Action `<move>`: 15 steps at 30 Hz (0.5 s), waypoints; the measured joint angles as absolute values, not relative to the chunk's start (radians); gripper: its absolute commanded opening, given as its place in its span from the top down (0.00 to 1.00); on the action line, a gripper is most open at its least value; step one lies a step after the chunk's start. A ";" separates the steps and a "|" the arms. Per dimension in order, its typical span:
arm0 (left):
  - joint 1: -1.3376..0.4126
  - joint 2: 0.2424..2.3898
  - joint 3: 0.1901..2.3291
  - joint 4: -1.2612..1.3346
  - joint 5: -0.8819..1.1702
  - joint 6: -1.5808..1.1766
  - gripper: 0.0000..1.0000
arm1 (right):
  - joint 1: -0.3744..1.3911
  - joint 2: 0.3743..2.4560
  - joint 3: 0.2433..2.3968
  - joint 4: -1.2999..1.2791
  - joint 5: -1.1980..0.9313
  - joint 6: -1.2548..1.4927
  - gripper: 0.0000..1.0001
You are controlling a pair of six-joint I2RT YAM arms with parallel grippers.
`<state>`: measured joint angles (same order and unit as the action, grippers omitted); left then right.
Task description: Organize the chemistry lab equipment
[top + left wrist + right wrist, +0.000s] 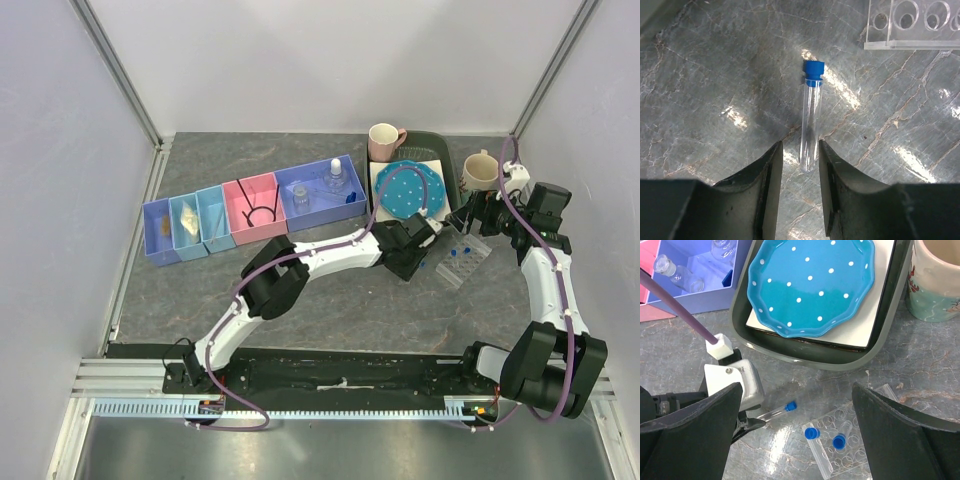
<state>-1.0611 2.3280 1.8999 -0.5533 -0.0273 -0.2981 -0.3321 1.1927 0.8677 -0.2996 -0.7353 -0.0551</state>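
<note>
A blue-capped vial (pixel 811 120) lies flat on the grey table, also seen in the right wrist view (pixel 777 410). My left gripper (pixel 800 155) is open, low over the table, with one finger on each side of the vial's rounded bottom end, not touching it. The clear tube rack (pixel 860 440) lies just right of the vial and holds two blue-capped vials (pixel 839 441). My right gripper (pixel 797 395) is wide open and empty, hovering above the rack (pixel 470 262) and the loose vial. The left gripper (pixel 428 258) sits just left of the rack.
A blue dotted plate (pixel 810 285) rests on a white board in a dark tray (pixel 890 335) behind the rack, with mugs (pixel 385 140) (pixel 935 285) beside it. A row of bins (pixel 255 207) at the left holds a black wire loop (pixel 262 213), a white-capped bottle (pixel 336 178) and a beaker (pixel 302 197).
</note>
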 measured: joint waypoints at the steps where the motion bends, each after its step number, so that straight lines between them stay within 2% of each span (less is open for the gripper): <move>1: -1.063 2.332 1.906 -0.558 -0.030 -0.294 0.60 | -0.332 1.193 0.868 -0.297 -0.735 -0.052 0.02; 10: -1.081 2.365 1.958 -0.616 -0.071 -0.260 0.65 | -0.332 1.193 0.866 -0.290 -0.733 -0.037 0.02; 13: -1.084 2.365 1.958 -0.627 -0.093 -0.252 0.70 | -0.332 1.192 0.866 -0.286 -0.733 -0.033 0.02; 15: -1.084 2.365 1.958 -0.631 -0.104 -0.246 0.78 | -0.332 1.192 0.865 -0.285 -0.733 -0.030 0.02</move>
